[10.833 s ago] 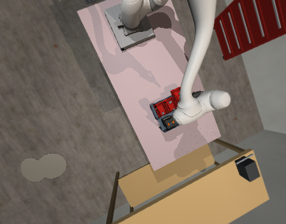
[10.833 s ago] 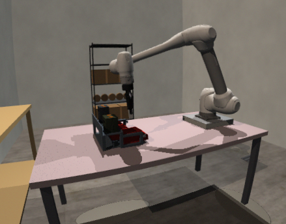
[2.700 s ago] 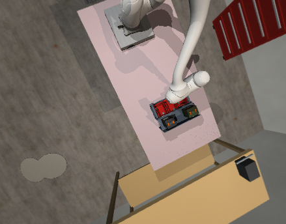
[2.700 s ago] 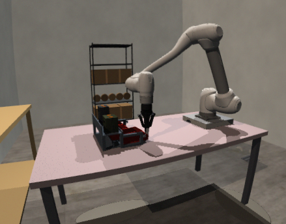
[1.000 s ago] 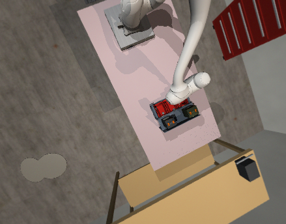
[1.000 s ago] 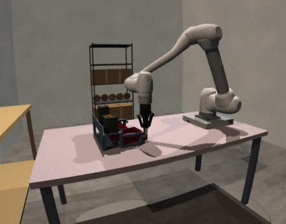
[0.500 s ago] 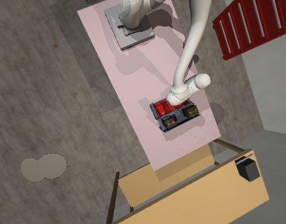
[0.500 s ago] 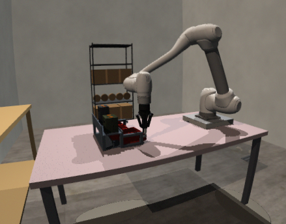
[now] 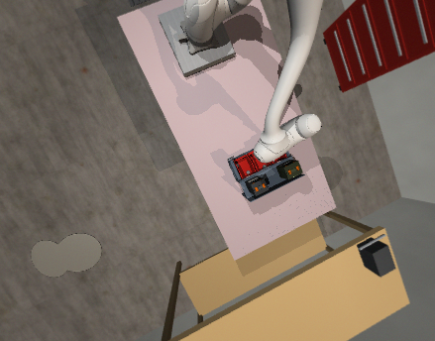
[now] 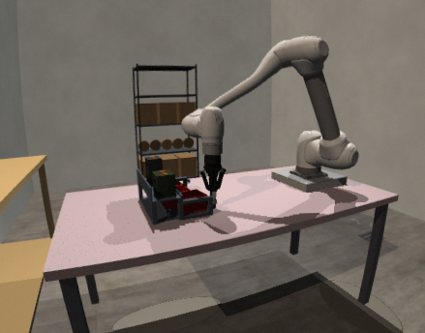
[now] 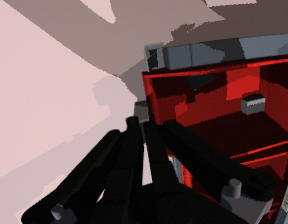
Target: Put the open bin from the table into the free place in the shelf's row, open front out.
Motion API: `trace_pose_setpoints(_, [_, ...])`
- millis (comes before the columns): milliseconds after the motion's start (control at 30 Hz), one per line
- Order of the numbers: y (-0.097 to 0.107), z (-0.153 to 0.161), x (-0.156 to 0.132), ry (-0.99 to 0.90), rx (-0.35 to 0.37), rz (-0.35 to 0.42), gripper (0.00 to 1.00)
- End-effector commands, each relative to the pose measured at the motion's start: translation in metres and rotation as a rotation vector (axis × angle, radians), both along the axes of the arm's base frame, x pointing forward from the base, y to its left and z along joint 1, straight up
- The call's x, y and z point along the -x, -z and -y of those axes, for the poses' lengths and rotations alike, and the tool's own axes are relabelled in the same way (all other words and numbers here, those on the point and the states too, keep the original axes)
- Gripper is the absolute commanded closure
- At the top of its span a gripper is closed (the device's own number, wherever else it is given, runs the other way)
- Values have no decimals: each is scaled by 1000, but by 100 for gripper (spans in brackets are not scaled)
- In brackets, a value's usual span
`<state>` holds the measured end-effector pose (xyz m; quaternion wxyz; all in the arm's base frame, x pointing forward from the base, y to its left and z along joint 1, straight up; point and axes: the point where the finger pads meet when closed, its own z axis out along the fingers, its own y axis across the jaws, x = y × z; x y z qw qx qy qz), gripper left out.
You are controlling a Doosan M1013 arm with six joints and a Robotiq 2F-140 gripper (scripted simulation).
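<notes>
A red open bin (image 11: 217, 106) stands in the low dark grey shelf unit (image 9: 264, 176) on the pink table, at the end of the shelf nearest the arm. It also shows in the top view (image 9: 246, 164) and the side view (image 10: 193, 197). A small grey part (image 11: 253, 103) lies inside it. My gripper (image 11: 142, 110) is shut with another small grey part between the fingers. Its tips point down just outside the bin's front corner, close to the red wall. I cannot tell whether they touch it. In the side view the gripper (image 10: 212, 187) hangs upright at the shelf's right end. In the top view the wrist hides it.
Two dark green boxes with orange marks (image 9: 289, 170) (image 9: 258, 185) sit on the shelf's upper board behind the red row. A tall rack with cardboard boxes (image 10: 166, 121) stands behind the table. The arm's base (image 10: 310, 178) is at the table's far right. A wooden table (image 9: 297, 292) is nearby.
</notes>
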<state>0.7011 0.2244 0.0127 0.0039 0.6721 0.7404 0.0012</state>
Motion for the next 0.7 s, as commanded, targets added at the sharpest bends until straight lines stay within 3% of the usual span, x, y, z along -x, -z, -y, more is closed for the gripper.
trace_pose_setpoints(0, [0, 0, -2, 0, 0, 0, 100])
trace_pose_setpoints(667, [0, -1, -15, 0, 0, 0, 100])
